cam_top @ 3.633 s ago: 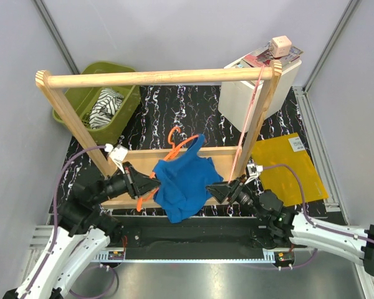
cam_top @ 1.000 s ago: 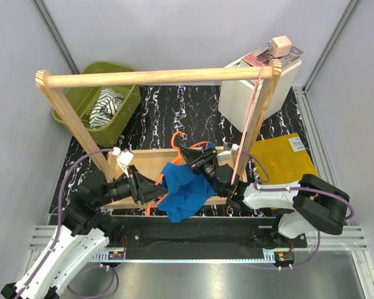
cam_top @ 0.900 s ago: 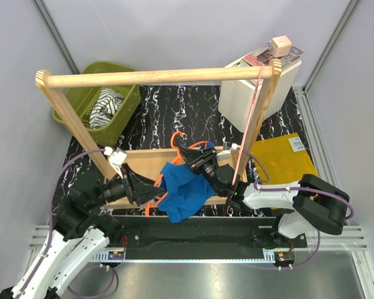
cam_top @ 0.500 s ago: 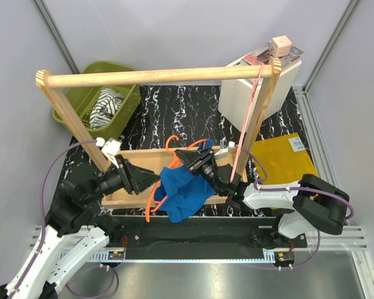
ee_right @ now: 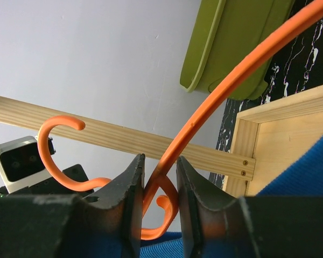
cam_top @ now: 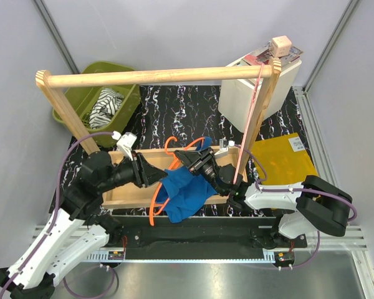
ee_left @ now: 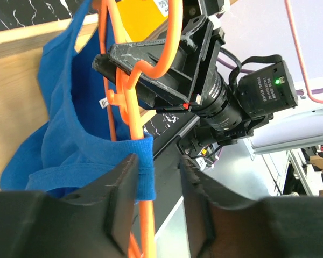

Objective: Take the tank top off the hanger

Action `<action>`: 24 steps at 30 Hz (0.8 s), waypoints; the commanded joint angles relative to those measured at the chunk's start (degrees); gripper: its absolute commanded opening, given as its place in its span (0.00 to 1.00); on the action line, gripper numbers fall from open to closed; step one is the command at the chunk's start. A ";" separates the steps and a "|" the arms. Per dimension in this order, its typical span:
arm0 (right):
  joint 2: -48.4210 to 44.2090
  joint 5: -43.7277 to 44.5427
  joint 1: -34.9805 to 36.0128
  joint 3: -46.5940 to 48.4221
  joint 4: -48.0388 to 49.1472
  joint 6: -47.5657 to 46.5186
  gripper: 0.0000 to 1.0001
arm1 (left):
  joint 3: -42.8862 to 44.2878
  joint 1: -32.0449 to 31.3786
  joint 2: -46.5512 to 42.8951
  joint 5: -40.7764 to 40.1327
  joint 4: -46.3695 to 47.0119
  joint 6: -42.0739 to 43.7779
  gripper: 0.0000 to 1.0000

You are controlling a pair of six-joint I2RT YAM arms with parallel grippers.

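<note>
Since half a second ago the left gripper (cam_top: pixel 154 175) has pushed in toward the middle of the rack, and the lower arm of the hanger (cam_top: pixel 154 207) now dangles below it. The right gripper (cam_top: pixel 196 161) has hardly shifted.

The right wrist view shows its fingers (ee_right: pixel 130 188) pressed together on the hanger's neck, just under the curled hook. That is probably to hold the frame steady and off the wooden rack (cam_top: pixel 156 76) while the other arm works the cloth.

In the left wrist view the left fingers (ee_left: pixel 123 196) stand apart, straddling the hemmed edge of one strap and the orange bar running through it. A dark gap shows beside the cloth, so they are not yet pinching. My guess is that this strap is meant to be dragged down and off the end of the bar.

The tank top (cam_top: pixel 186 192) hangs bunched between the two grippers, over the wooden base frame (cam_top: pixel 137 157). It is still threaded on the hanger by at least that strap.

The hanger is a smooth, glossy plastic rod of round section, with small notched hooks near the shoulder. It is likely slippery and a little springy. The top is soft, limp knit with a folded, stitched hem and a small white label. It will sag and stretch rather than slide cleanly.
</note>
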 commanded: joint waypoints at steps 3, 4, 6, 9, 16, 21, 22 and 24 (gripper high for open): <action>-1.45 -1.87 -0.12 1.32 2.91 -1.64 0.00 | -0.48 -0.85 0.26 -3.28 2.76 1.30 0.38; -1.36 -1.96 -0.04 1.23 3.00 -1.56 0.00 | -0.47 -0.85 -0.18 -4.07 2.59 1.65 0.42; -1.36 -2.05 -0.04 1.05 3.18 -1.21 0.00 | -0.04 -0.76 -0.63 -5.48 2.06 2.26 0.47; -1.27 -2.22 -0.12 0.97 3.44 -1.20 0.00 | 0.49 -0.85 -0.36 -6.45 0.39 2.97 0.50; -1.19 -2.14 -0.12 1.05 3.88 -1.03 0.00 | -1.00 -0.85 1.04 -5.23 1.00 2.80 0.30; -0.57 -1.79 -0.04 1.58 3.97 -0.59 0.00 | -0.30 -1.11 1.75 -4.26 1.44 3.32 0.18; -0.57 -1.79 -0.12 1.75 3.97 -0.41 0.00 | -0.21 -1.11 1.83 -3.30 1.53 3.41 0.18; -0.22 -1.87 -0.04 2.19 4.15 -0.24 0.00 | 0.14 -1.20 2.71 -1.98 1.53 3.93 0.21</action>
